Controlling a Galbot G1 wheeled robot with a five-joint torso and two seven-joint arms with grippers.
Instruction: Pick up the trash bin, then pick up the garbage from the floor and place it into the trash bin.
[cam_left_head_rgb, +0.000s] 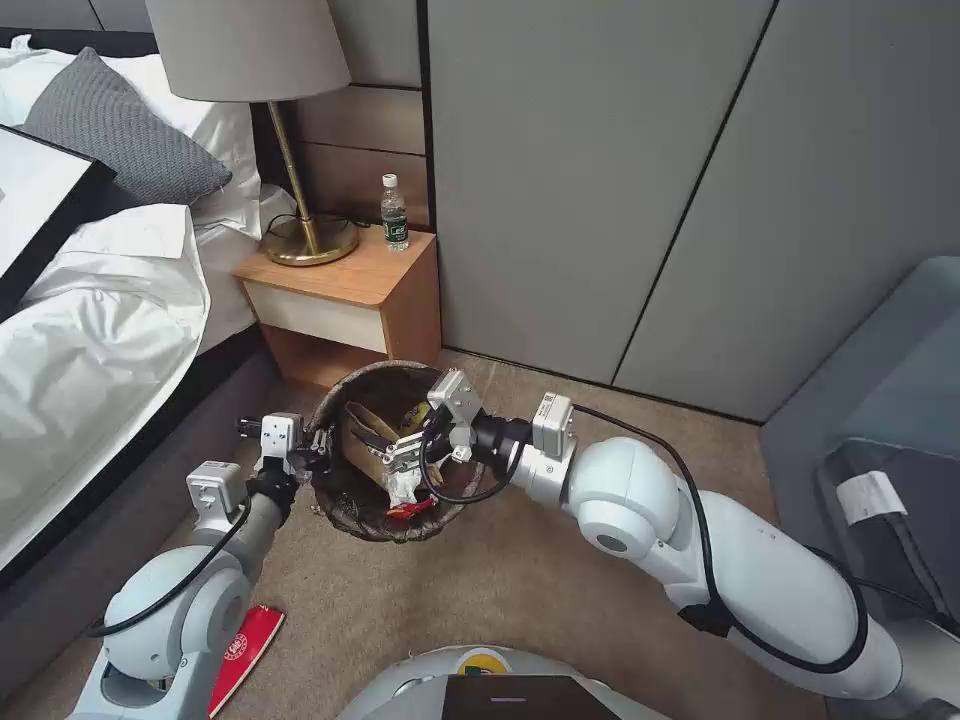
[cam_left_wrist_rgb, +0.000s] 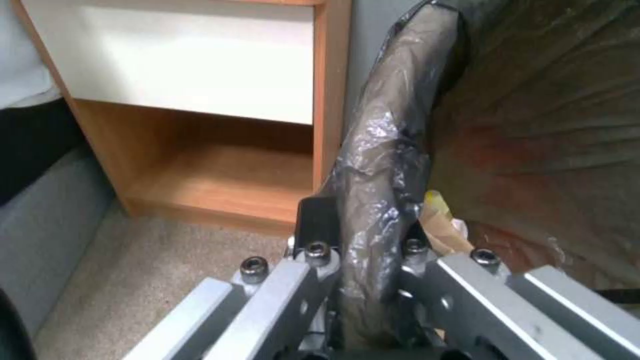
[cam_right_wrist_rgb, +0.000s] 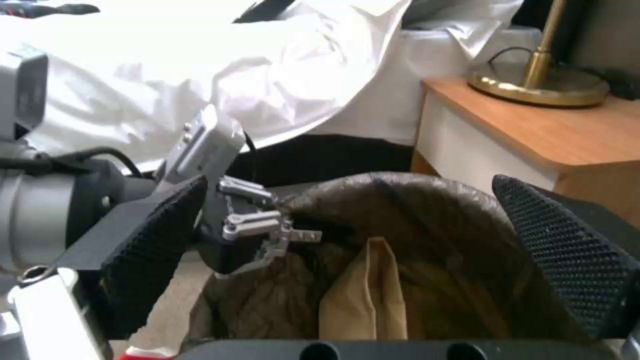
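Observation:
The trash bin (cam_left_head_rgb: 345, 500), lined with a dark brown bag, sits tilted just off the carpet in front of the nightstand. My left gripper (cam_left_head_rgb: 312, 458) is shut on its near-left rim; in the left wrist view the bagged rim (cam_left_wrist_rgb: 380, 165) runs between that gripper's (cam_left_wrist_rgb: 363, 280) fingers. My right gripper (cam_left_head_rgb: 412, 458) hovers open over the bin's mouth, its black pads (cam_right_wrist_rgb: 157, 245) wide apart with nothing between them. Inside the bin lie garbage pieces: a brown paper bag (cam_right_wrist_rgb: 365, 295), white scraps and a red wrapper (cam_left_head_rgb: 408, 510). A red packet (cam_left_head_rgb: 242, 648) lies on the floor by my left arm.
A wooden nightstand (cam_left_head_rgb: 340, 290) with a brass lamp (cam_left_head_rgb: 300, 240) and a water bottle (cam_left_head_rgb: 394, 212) stands right behind the bin. The bed (cam_left_head_rgb: 90, 330) runs along the left, grey wardrobe panels (cam_left_head_rgb: 620, 180) behind, a grey seat (cam_left_head_rgb: 880, 450) at right.

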